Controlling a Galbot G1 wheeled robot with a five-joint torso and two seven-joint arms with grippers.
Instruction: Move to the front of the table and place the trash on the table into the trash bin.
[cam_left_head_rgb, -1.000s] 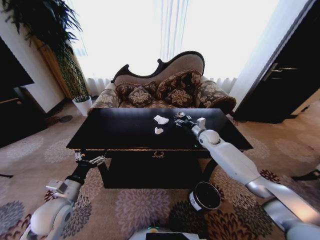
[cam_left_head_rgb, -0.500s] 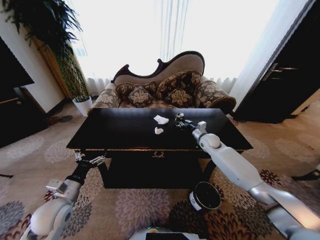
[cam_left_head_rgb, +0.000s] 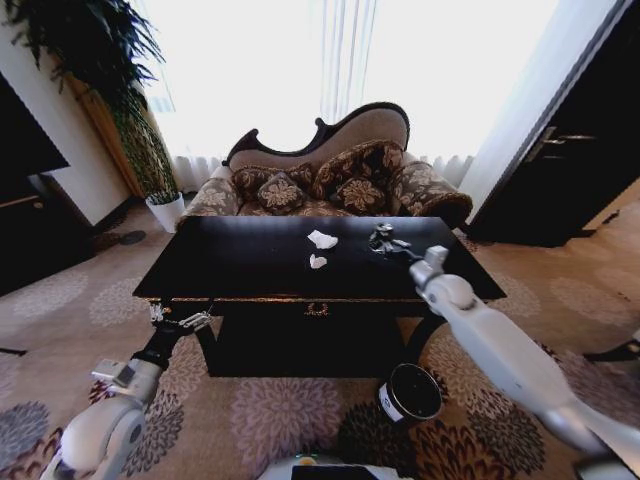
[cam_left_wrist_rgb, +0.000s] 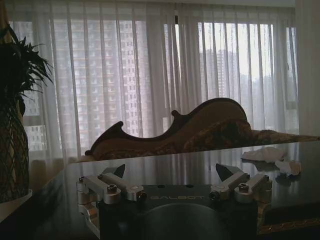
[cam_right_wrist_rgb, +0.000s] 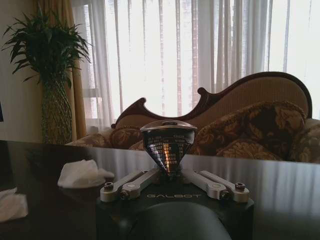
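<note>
Right gripper (cam_right_wrist_rgb: 171, 176) grips shiny trash (cam_right_wrist_rgb: 167, 143) — seemingly above table (cam_left_head_rgb: 220, 265) right edge.

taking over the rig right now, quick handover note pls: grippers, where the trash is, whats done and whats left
Right gripper: over the right part of the table, jaws shut on the dark shiny can-like object.
Left gripper: parked low off the table's front left corner, jaws open, holding nothing.
Two white paper wads lie near the table's middle.
The trash bin stands on the carpet in front of the table, toward the right.
Done: robot is at the table's front; the can-like object is gripped.
Left: drop that object in the bin, then both wads.
</note>
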